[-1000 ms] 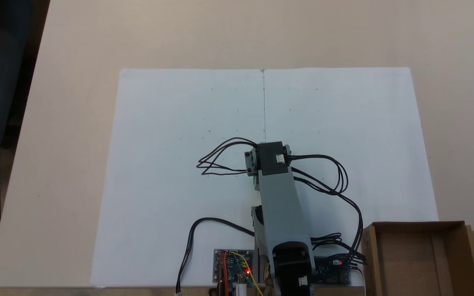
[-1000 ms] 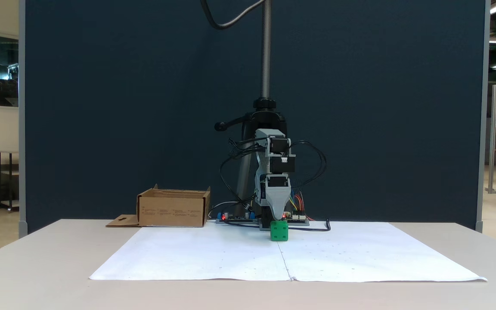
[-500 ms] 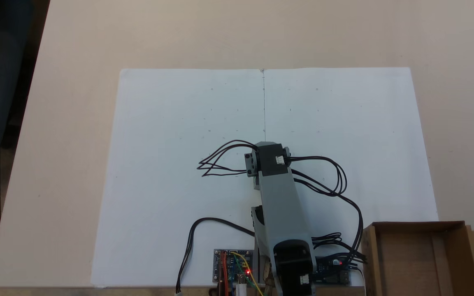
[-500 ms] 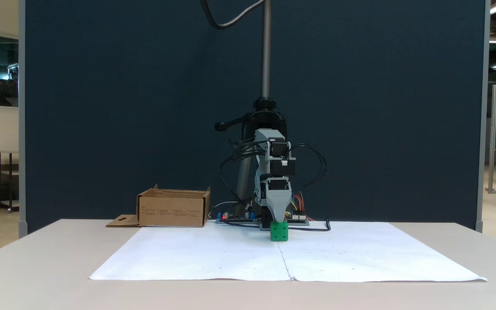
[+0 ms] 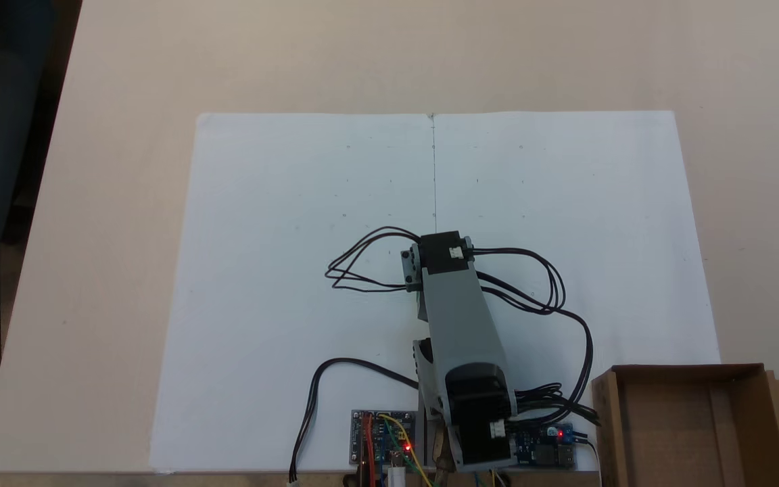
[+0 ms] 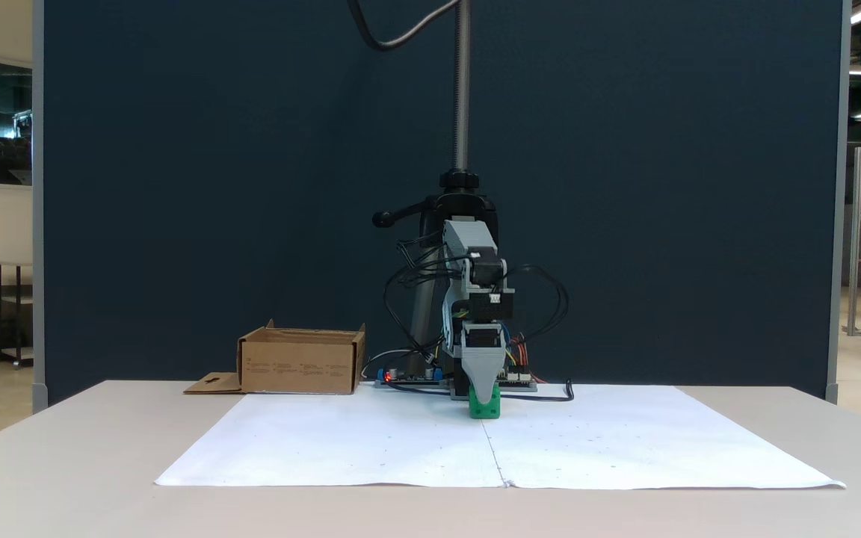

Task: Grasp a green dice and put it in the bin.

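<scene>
Front fixed view: green dice (image 6: 484, 406) sits on the white paper sheet (image 6: 371, 441), close to the sheet's centre crease and just in front of the arm's base. Tool (image 6: 483, 394) is lowered straight onto it, its grey tapered tip overlapping the dice's upper half. Only one tip shows; the other jaw lies behind it, so I cannot tell whether the tool is released or clenched on the dice.

Top fixed view: the arm (image 5: 460, 325) leans forward over the sheet with the wrist bent steeply down, which hides both dice and tool beneath it. That pose reads as a vertical approach, sensible for a small cube sitting flat.

Bin (image 5: 690, 423), a low cardboard box with a flap, stands at the near right corner in the top view, beside the circuit boards (image 5: 383, 439). It looks empty and well apart from the dice.

Judgement: grasp step in hand, carry not yet begun. The loose black cables (image 5: 362, 264) beside the wrist could snag on the swing toward the bin.
</scene>
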